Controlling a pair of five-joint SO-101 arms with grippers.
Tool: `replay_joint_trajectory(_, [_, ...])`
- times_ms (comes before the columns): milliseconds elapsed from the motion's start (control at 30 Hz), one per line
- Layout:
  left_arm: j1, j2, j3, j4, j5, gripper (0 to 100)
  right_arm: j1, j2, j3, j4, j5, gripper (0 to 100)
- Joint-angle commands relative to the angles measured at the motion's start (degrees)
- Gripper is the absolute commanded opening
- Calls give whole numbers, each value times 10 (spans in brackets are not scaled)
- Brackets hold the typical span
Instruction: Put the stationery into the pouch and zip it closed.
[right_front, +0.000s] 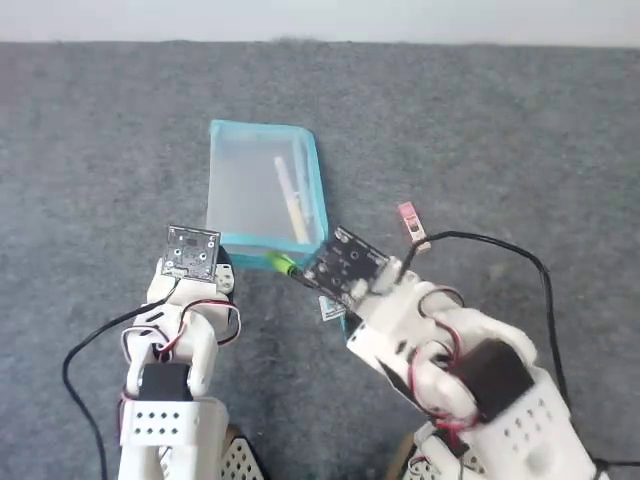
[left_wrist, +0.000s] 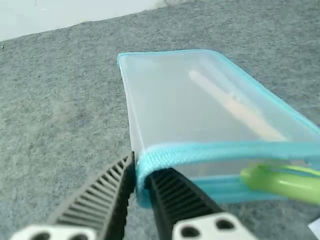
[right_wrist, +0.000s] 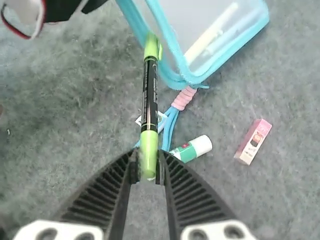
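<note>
Right wrist view, highlighter (right_wrist: 149, 100) pointing at pouch (right_wrist: 175, 25)

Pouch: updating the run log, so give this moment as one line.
left gripper: clamps pouch rim | right gripper: holds green marker, tip at pouch mouth | outside: pink box, white tube

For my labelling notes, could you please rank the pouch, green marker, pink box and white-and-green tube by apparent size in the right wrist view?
1. pouch, partly cut off
2. green marker
3. pink box and white-and-green tube: look about alike, left unranked
</note>
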Motion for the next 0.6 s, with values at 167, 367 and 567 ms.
replay_joint_trajectory(167, [-1,-2,-7,-21,-5,12,97,49,-4,-84,-41,8])
replay_joint_trajectory(367, [-1,-2,-8,-21,-5,12,99,102,-4,-121,-62,8])
replay_joint_trajectory(567, [0,-2,-8,-21,-5,12,40,189,-3,-162,-84,8])
